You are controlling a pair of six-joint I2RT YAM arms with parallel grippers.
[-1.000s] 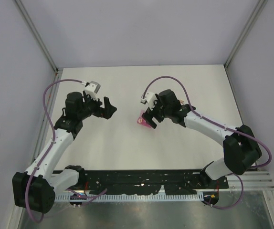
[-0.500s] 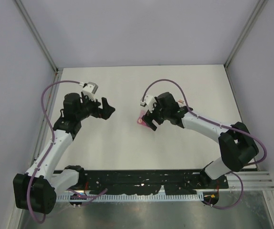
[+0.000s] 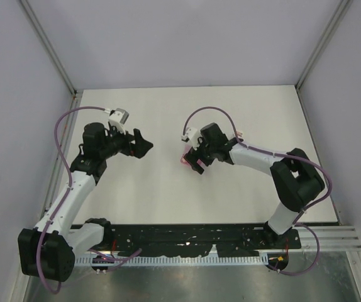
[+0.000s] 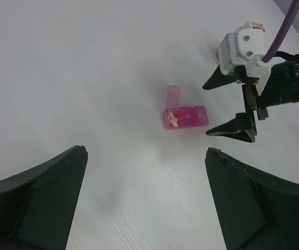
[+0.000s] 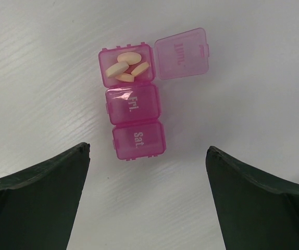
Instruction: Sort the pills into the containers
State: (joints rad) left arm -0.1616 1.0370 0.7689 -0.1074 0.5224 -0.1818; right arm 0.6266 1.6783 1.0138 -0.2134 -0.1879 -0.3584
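The pink pill box point(image 5: 134, 107) lies on the white table, a strip of three joined compartments. Its end compartment stands open with the lid point(image 5: 182, 53) flipped aside, and several pale yellow pills point(image 5: 127, 67) lie in it. The "Fri." and "Sat." compartments are closed. My right gripper point(image 5: 147, 155) is open and empty, hovering over the box's "Sat." end. In the top view the box point(image 3: 183, 159) peeks out by the right gripper point(image 3: 197, 162). My left gripper point(image 4: 145, 150) is open and empty, well to the left point(image 3: 144, 143). It sees the box point(image 4: 186, 117) and the right gripper point(image 4: 207, 110).
The white table point(image 3: 168, 189) is walled by grey panels at the left, back and right. A black rail point(image 3: 187, 236) runs along the near edge by the arm bases. A small orange and white thing shows on the table behind the right arm.
The right arm's elbow has drawn in to the left and the right gripper has settled closer over the pill box. The left gripper has barely shifted. The box has not moved.
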